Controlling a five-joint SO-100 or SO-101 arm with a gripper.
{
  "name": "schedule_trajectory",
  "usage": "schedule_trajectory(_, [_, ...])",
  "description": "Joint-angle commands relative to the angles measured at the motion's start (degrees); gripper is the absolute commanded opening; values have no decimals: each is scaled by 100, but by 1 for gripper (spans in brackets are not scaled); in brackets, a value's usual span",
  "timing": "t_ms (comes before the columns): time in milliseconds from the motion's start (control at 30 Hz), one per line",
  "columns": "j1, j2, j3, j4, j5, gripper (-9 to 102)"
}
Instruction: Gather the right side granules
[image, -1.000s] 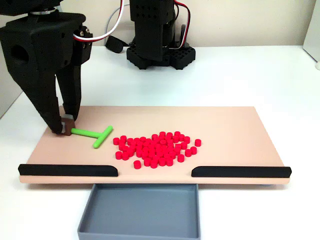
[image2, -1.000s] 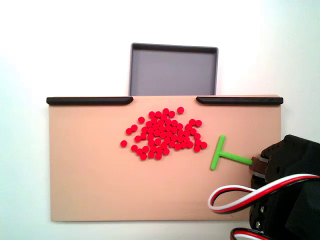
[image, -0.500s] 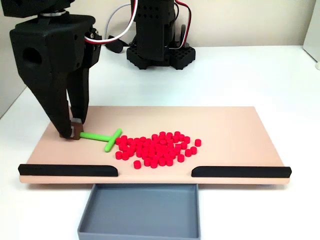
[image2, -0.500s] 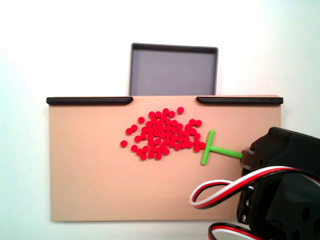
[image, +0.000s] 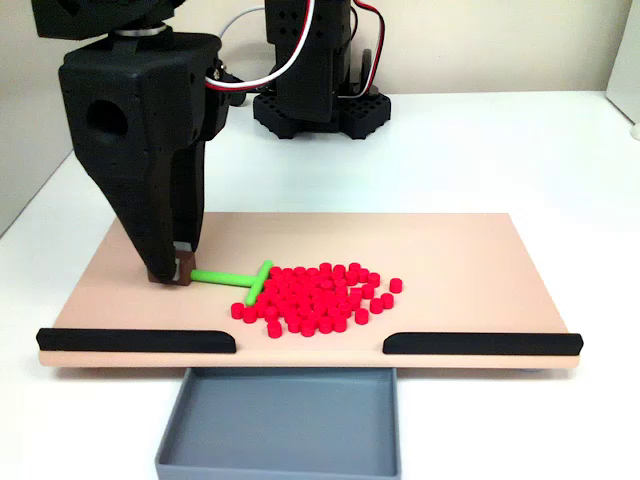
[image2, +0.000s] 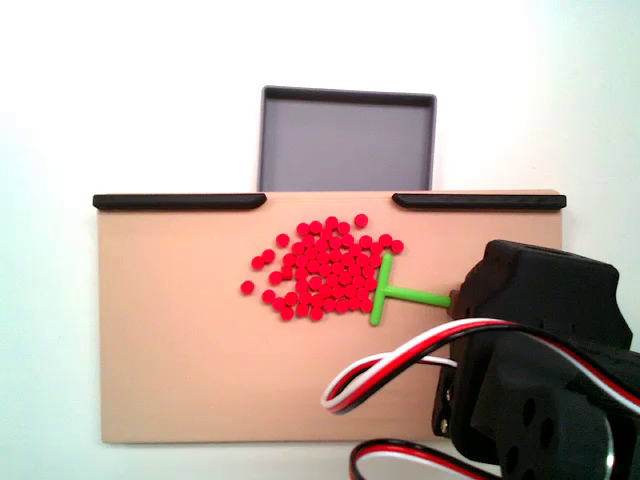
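- The hand (image: 178, 274) pinches the stem end of the green T-shaped stick (image: 236, 279).
- It has slid toward the granules (image: 318, 298); the crossbar now presses their near edge, packing them.
- The top-down fixed view shows one granule (image2: 247, 287) lying apart beyond the pile on the board (image2: 180, 380); the front one shows fingertips touching the stick.

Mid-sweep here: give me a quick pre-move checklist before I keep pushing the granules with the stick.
1. Tool gripping the green T-stick by its stem end: ok.
2. Crossbar against the granules pile edge: ok.
3. Granules all on the board: ok.
4. Gap between the black rails open above the grey tray: ok.
5. Stray granules outside the pile: not ok, a few sit apart.
6. Stick tip pressure on board: cannot tell.
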Motion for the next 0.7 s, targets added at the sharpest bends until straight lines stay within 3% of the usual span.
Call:
schedule_trajectory(0, [-97,9,44,35,79,0])
schedule_trajectory(667, [-229,44,44,44,352,0])
